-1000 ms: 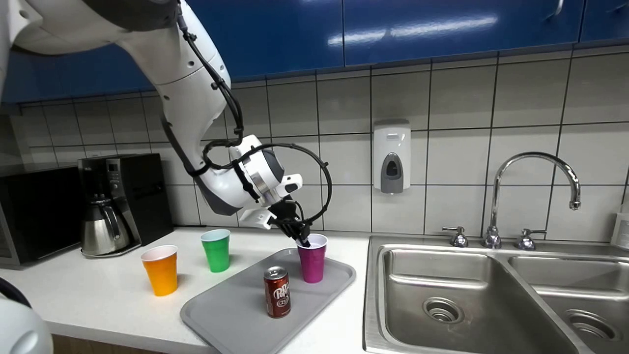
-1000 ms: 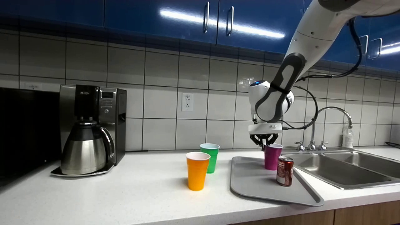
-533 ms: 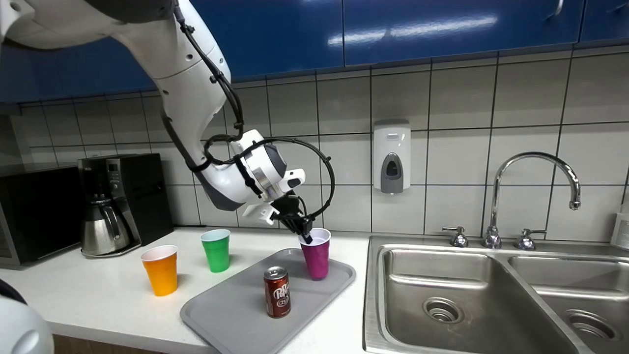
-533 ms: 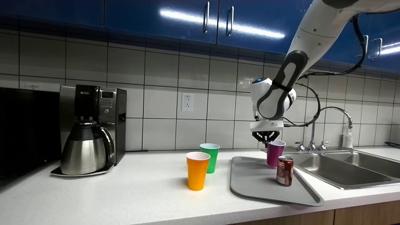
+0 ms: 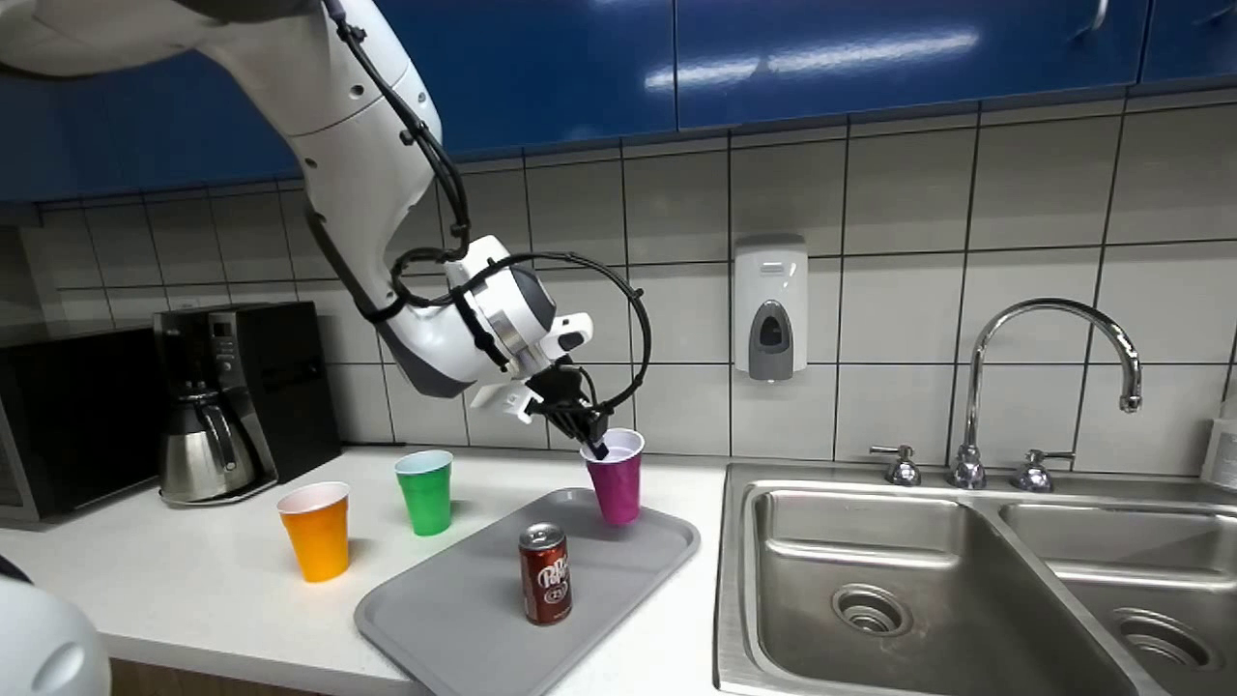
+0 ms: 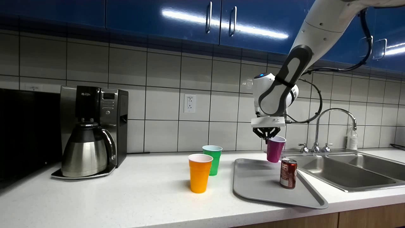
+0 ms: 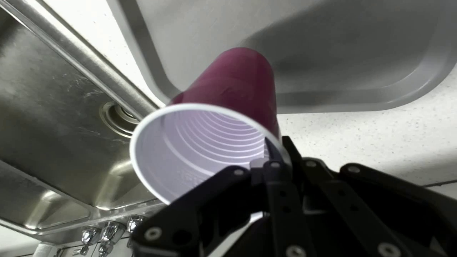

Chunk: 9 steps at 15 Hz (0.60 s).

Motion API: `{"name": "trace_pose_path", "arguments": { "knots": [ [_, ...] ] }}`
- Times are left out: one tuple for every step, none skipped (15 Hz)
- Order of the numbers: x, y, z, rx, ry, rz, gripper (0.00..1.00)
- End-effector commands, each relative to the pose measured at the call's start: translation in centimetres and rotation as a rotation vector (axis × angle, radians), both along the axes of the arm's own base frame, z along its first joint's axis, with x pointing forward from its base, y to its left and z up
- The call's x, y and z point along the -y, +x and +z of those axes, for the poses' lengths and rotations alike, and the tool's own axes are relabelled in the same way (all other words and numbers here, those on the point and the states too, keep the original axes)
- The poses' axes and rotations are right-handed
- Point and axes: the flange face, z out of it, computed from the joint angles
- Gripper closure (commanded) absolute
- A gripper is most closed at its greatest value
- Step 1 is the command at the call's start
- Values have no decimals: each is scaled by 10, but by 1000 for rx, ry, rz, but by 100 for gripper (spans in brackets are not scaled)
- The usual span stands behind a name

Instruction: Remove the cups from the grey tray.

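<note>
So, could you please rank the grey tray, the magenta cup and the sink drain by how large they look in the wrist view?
1. Grey tray, cut off by the frame.
2. Magenta cup, enlarged by being so near.
3. Sink drain, clearly the smallest.

In an exterior view, the orange cup [image 6: 200, 175] partly obscures the green cup [image 6: 216, 160]. In the wrist view, frame edges truncate the grey tray [image 7: 200, 35] and pincer [image 7: 279, 147].

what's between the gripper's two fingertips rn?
The wall of the magenta cup, at its rim. The wrist view shows it: one fingertip inside the cup, the other outside.
</note>
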Motion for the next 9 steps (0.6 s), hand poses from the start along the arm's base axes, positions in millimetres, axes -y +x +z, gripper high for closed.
{"name": "trace_pose_path", "arguments": {
  "knots": [
    [-15, 9, 15, 23, -14, -6, 99],
    [-22, 13, 18, 30, -14, 3, 99],
    [-28, 15, 20, 37, -16, 11, 99],
    [-35, 19, 22, 42, -14, 18, 99],
    [-43, 22, 24, 47, -16, 27, 99],
    [-50, 24, 26, 52, -19, 36, 99],
    [-59, 27, 27, 56, -21, 45, 99],
    [-67, 30, 27, 59, -22, 52, 99],
    [-77, 34, 26, 60, -21, 61, 99]
  ]
}}
